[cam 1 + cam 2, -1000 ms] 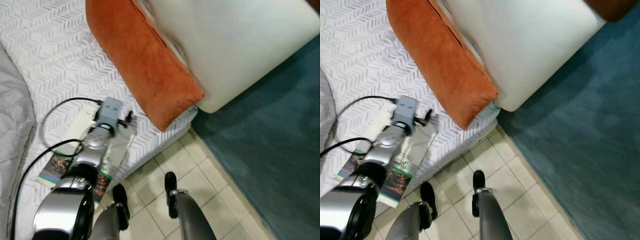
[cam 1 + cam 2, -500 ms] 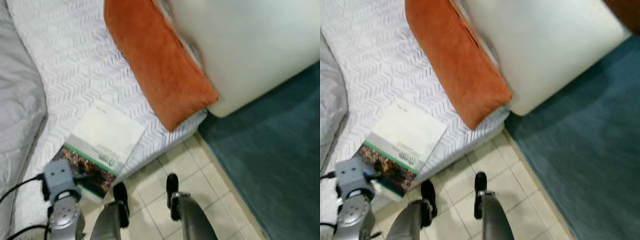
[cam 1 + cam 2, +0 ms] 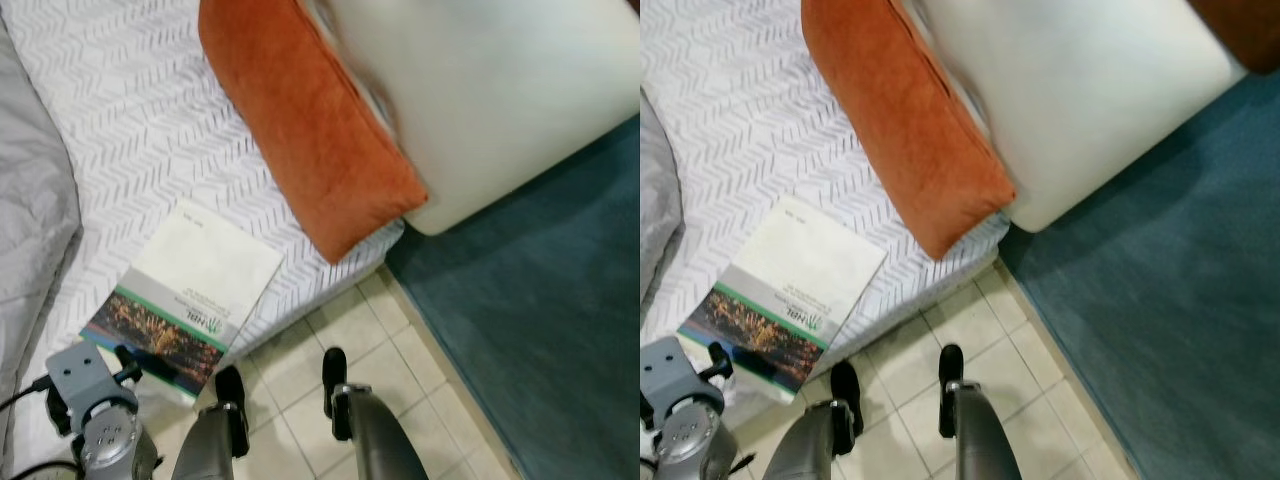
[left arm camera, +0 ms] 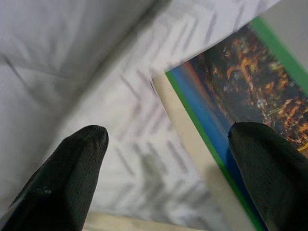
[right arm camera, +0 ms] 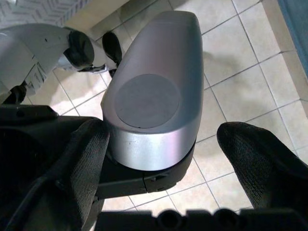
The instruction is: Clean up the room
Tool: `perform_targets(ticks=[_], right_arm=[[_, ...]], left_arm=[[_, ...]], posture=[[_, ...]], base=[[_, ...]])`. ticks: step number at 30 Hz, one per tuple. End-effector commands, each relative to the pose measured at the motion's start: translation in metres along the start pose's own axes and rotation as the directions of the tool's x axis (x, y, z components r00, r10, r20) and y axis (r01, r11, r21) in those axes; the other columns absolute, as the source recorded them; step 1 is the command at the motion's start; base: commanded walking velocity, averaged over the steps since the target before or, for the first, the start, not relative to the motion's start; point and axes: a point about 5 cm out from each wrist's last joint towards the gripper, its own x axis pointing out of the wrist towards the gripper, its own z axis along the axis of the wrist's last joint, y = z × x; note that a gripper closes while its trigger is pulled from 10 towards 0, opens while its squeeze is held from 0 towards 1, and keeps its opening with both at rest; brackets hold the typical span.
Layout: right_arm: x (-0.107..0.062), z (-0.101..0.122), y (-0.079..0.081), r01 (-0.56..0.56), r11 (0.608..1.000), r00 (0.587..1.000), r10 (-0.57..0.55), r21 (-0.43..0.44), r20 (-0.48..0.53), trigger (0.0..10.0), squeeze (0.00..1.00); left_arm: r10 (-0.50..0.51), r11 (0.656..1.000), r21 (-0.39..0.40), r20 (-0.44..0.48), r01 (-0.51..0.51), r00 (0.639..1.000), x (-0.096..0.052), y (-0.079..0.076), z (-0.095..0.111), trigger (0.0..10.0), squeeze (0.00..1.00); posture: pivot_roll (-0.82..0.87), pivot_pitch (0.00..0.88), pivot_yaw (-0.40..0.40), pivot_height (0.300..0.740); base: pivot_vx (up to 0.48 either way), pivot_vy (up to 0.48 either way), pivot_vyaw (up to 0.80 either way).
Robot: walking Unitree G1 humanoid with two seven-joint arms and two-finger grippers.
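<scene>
A book (image 3: 185, 290) with a white cover and a green-edged city photo lies flat on the white chevron bedcover (image 3: 130, 130), near the bed's front edge. My left gripper (image 4: 168, 135) is open, low at the book's near corner, with nothing between its fingers. In the left wrist view the book's photo corner (image 4: 231, 96) lies beside one finger. An orange pillow (image 3: 310, 130) leans on the bed to the right of the book, against a big white cushion (image 3: 490, 90). My right gripper (image 5: 163, 139) hangs open over the tiled floor beside my leg.
A grey blanket (image 3: 30, 200) lies bunched on the bed's left side. Beige floor tiles (image 3: 300, 345) run along the bed edge, with my feet (image 3: 334, 366) on them. A teal carpet (image 3: 540, 300) covers the floor to the right.
My left arm, stretched over the book a second ago, has drawn back toward me to the lower left. The book now lies uncovered. The head camera has shifted slightly.
</scene>
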Motion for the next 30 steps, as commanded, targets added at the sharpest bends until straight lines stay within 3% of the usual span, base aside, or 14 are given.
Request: perform_targets(ticks=[1, 2, 3, 7, 14, 16, 19, 20, 24, 27, 29, 30], right_arm=[[-0.006, -0.01, -0.004, 0.005, 1.0, 0.997, -0.005, 0.004, -0.073, 10.0, 0.0], [-0.006, -0.01, -0.004, 0.005, 1.0, 0.997, -0.005, 0.004, -0.073, 10.0, 0.0], [-0.007, -0.011, -0.004, 0.004, 1.0, 0.997, -0.003, 0.003, -0.076, 10.0, 0.0], [-0.008, -0.01, -0.004, 0.002, 1.0, 0.997, -0.002, 0.001, -0.079, 10.0, 0.0], [-0.01, -0.011, -0.004, 0.001, 1.0, 0.996, 0.0, 0.001, -0.089, 10.0, 0.0], [-0.009, -0.012, -0.002, 0.001, 1.0, 0.996, -0.001, 0.005, -0.09, 10.0, 0.0], [-0.008, -0.011, -0.002, 0.002, 1.0, 0.996, -0.001, 0.007, -0.086, 10.0, 0.0], [-0.008, -0.011, -0.002, 0.002, 1.0, 0.996, -0.001, 0.007, -0.086, 10.0, 0.0], [-0.005, -0.012, -0.002, 0.005, 1.0, 0.997, -0.004, 0.012, -0.082, 10.0, 0.0], [-0.004, -0.012, -0.002, 0.006, 1.0, 0.997, -0.005, 0.016, -0.081, 10.0, 0.0], [-0.001, -0.012, -0.001, 0.007, 1.0, 0.997, -0.005, 0.02, -0.076, 10.0, 0.0], [-0.001, -0.012, -0.001, 0.007, 1.0, 0.997, -0.005, 0.02, -0.076, 10.0, 0.0]], left_arm=[[-0.042, 0.994, -0.105, -0.167, 0.024, 0.985, 0.007, -0.01, -0.041, 10.0, 0.0], [-0.042, 0.994, -0.105, -0.167, 0.024, 0.985, 0.007, -0.01, -0.041, 10.0, 0.0], [-0.088, 0.985, -0.162, -0.2, 0.055, 0.976, 0.011, -0.02, -0.048, 10.0, 0.0], [-0.133, 0.978, -0.19, -0.228, 0.09, 0.965, 0.014, -0.03, -0.055, 10.0, 0.0], [-0.132, 0.984, -0.152, -0.252, 0.095, 0.959, 0.022, -0.033, -0.064, 10.0, 0.0], [-0.121, 0.992, -0.068, -0.196, 0.11, 0.973, 0.035, -0.025, -0.052, 10.0, 0.0], [-0.126, 0.992, -0.004, -0.138, 0.127, 0.982, 0.047, -0.02, -0.036, 10.0, 0.0], [-0.126, 0.992, -0.004, -0.138, 0.127, 0.982, 0.047, -0.02, -0.036, 10.0, 0.0], [-0.124, 0.99, 0.061, -0.042, 0.126, 0.991, 0.069, -0.009, -0.001, 10.0, 0.0], [-0.166, 0.982, 0.092, -0.022, 0.167, 0.986, 0.074, -0.014, 0.008, 10.0, 0.0], [-0.259, 0.955, 0.143, -0.017, 0.259, 0.966, 0.074, -0.033, 0.012, 10.0, 0.0], [-0.259, 0.955, 0.143, -0.017, 0.259, 0.966, 0.074, -0.033, 0.012, 10.0, 0.0]], posture=[[-0.37, 0.674, -0.196, 0.74], [-0.37, 0.674, -0.196, 0.74], [-0.37, 0.674, -0.196, 0.74], [-0.39, 0.671, -0.202, 0.74], [-0.39, 0.674, -0.201, 0.74], [-0.39, 0.673, -0.195, 0.74], [-0.39, 0.671, -0.192, 0.74], [-0.39, 0.671, -0.192, 0.74], [-0.37, 0.667, -0.181, 0.74], [-0.37, 0.664, -0.177, 0.74], [-0.37, 0.659, -0.174, 0.74], [-0.37, 0.659, -0.174, 0.74]], base=[[0.0, 0.0, 0.0], [0.0, 0.0, 0.0], [0.0, 0.0, 0.0], [0.0, 0.0, 0.0], [0.0, 0.0, 0.0], [0.0, 0.0, 0.0], [0.0, 0.0, 0.0], [0.0, 0.0, 0.0], [0.0, 0.0, 0.0], [0.0, 0.0, 0.0], [0.0, 0.0, 0.0], [0.0, 0.0, 0.0]])
